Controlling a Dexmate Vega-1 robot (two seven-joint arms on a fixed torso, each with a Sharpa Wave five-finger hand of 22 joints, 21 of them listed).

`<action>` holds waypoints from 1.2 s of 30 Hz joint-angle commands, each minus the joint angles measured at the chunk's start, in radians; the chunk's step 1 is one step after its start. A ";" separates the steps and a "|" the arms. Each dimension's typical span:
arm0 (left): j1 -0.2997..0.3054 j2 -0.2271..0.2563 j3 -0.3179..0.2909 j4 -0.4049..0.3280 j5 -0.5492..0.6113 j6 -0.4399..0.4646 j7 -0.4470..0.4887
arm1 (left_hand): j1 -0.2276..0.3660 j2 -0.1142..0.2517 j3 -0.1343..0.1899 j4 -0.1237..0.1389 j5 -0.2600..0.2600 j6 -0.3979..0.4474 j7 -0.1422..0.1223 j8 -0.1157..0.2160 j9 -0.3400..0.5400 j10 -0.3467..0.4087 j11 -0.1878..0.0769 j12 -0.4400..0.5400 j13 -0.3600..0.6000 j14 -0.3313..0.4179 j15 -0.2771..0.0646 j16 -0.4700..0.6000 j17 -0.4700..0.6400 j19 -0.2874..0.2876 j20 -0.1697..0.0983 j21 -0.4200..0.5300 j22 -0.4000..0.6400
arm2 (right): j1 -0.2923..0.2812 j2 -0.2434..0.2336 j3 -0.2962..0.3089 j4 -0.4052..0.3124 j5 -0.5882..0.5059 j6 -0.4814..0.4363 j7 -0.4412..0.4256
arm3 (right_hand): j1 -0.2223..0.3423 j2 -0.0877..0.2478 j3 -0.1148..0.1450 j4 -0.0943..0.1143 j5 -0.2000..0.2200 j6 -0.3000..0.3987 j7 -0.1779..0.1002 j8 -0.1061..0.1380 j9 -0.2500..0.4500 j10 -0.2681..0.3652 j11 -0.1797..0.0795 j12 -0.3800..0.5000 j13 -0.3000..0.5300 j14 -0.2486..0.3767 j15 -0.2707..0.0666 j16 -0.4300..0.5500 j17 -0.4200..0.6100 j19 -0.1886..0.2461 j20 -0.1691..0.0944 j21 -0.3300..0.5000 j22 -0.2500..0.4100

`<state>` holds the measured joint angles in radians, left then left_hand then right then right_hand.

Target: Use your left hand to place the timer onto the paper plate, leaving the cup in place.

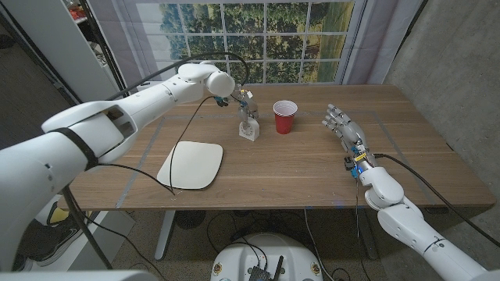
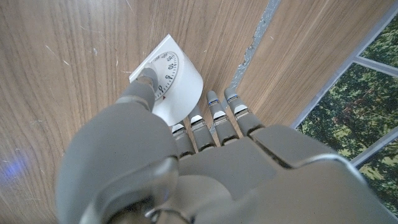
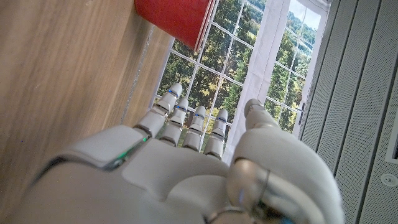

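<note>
- The paper plate (image 1: pixel 192 165) is white. It lies flat on the table (image 1: pixel 297 168), near the front edge, on the left side.
- The left hand (image 1: pixel 247 109) comes down over the timer (image 1: pixel 248 131), about the middle of the table, toward the back edge.
- In the left wrist view, the thumb (image 2: pixel 144 84) touches the round dial on the white timer (image 2: pixel 169 84). The other fingers (image 2: pixel 214 112) reach down beside it. I cannot tell if the hand has a real hold on it.
- The timer is on the wood, well apart from the plate.
- The red cup (image 1: pixel 285 117) stands upright just beside the timer.
- The right hand (image 1: pixel 344 127) is to the right of the cup, fingers spread out, holding nothing.
</note>
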<state>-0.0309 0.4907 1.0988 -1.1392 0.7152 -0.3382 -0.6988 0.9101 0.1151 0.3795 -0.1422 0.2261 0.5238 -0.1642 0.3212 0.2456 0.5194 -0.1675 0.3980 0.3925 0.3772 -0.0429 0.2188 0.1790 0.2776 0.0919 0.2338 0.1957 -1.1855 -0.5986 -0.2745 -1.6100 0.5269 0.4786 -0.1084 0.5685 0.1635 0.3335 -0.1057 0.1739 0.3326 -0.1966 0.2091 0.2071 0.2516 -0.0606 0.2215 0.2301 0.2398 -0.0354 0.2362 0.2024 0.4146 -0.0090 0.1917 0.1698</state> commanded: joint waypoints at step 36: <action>0.043 0.211 -0.220 -0.441 -0.168 0.086 -0.233 | 0.033 0.046 0.028 0.011 -0.007 0.065 0.018 0.041 0.040 0.063 -0.032 0.029 0.062 0.050 -0.131 0.003 0.009 0.028 -0.007 0.021 0.009 | 0.059 0.007 -0.025 0.040 -0.003 -0.003 0.027 | -0.002 0.010 -0.007 0.003 0.004 0.009 0.021 0.000 0.002 0.018 0.005 0.002 0.005 0.004 -0.093 0.007 0.007 0.005 0.008 0.003 0.003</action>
<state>-0.0200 0.6220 0.9647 -1.4033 0.5962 -0.2919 -0.8469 0.9411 0.1543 0.3963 -0.1474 0.2185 0.5838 -0.1531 0.3558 0.2818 0.5590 -0.1802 0.4218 0.4340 0.4200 -0.0464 0.2187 0.1842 0.2973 0.0860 0.2481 0.2026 -1.1326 -0.5869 -0.2968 -1.5663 0.5317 0.4823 -0.0795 0.5685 0.1634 0.3295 -0.1016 0.1739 0.3391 -0.1778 0.2091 0.2069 0.2624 -0.0607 0.2215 0.2300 0.2398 -0.0354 0.2362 0.2071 0.4146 -0.0091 0.1917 0.1698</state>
